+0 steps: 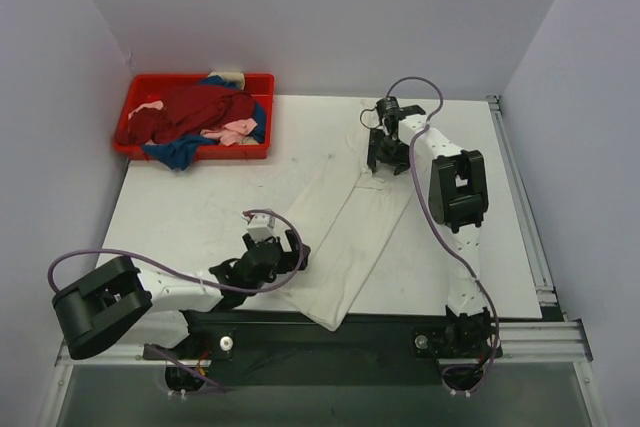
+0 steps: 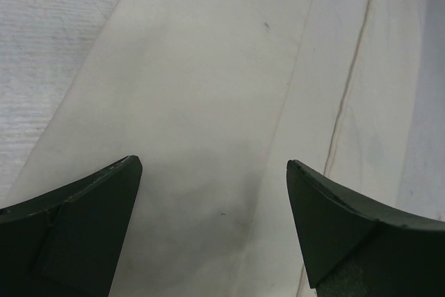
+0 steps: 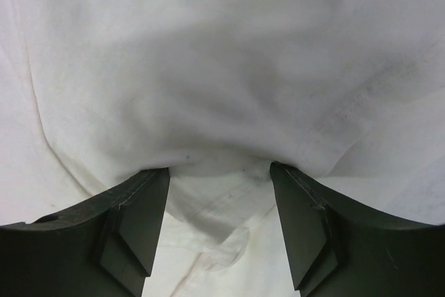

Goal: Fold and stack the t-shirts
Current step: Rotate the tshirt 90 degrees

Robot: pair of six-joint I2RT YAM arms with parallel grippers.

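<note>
The left gripper point(image 2: 214, 172) has its fingers spread, holding nothing, just over the near part of the white shirt point(image 1: 345, 227). The right gripper point(image 3: 219, 172) is also parted, with a hump of the shirt's far end between its fingers. The shirt lies as a long folded strip aslant on the table point(image 1: 180, 207). The red shirt point(image 1: 200, 107), blue shirt point(image 1: 175, 154) and pink shirt point(image 1: 238, 131) lie heaped in the tray point(image 1: 262, 82), far left.

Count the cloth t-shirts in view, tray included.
4. Large cream-white cloth t-shirt on the white table; dark red shirt, blue shirt and pale pink shirt heaped in the red plastic tray, far left. Others may be buried.
</note>
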